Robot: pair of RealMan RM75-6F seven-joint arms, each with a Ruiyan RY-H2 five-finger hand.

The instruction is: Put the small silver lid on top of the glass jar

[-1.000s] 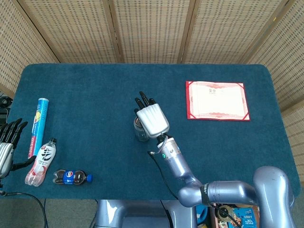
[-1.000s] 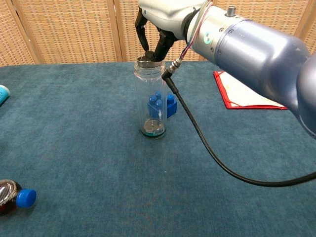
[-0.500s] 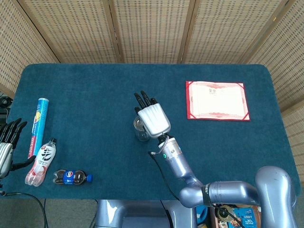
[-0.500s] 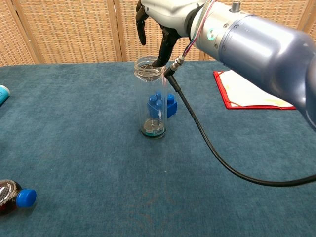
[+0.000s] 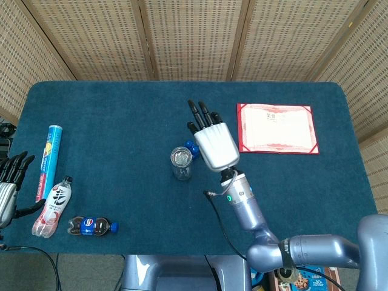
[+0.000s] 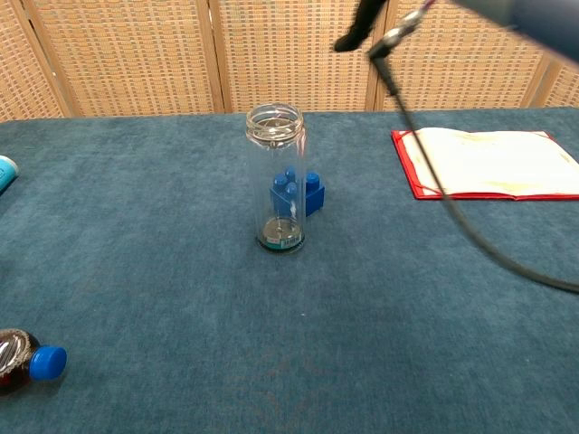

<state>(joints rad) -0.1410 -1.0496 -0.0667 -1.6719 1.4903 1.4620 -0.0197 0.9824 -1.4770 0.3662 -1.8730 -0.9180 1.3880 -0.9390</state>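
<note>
The tall glass jar (image 5: 180, 162) (image 6: 278, 181) stands upright mid-table. A small silver lid (image 5: 180, 157) (image 6: 274, 120) lies on its mouth. My right hand (image 5: 212, 138) hovers just right of the jar and above it, fingers stretched out and apart, holding nothing. The chest view catches only a dark fingertip (image 6: 355, 34) of it at the top edge. At the table's left edge is my left hand (image 5: 11, 179), fingers spread and empty. A blue brick (image 5: 191, 147) (image 6: 311, 193) lies on the cloth right behind the jar.
A red certificate folder (image 5: 277, 128) (image 6: 493, 163) lies at the right. At the left lie a tube (image 5: 47, 159), a pink drink bottle (image 5: 53, 206) and a small cola bottle (image 5: 92, 226) (image 6: 27, 362). The right arm's black cable (image 6: 452, 208) hangs over the table's right half.
My right hand has let go of the lid, lifted off the jar's mouth and moved right and up. The lid stays on the jar. The left hand has not moved.
</note>
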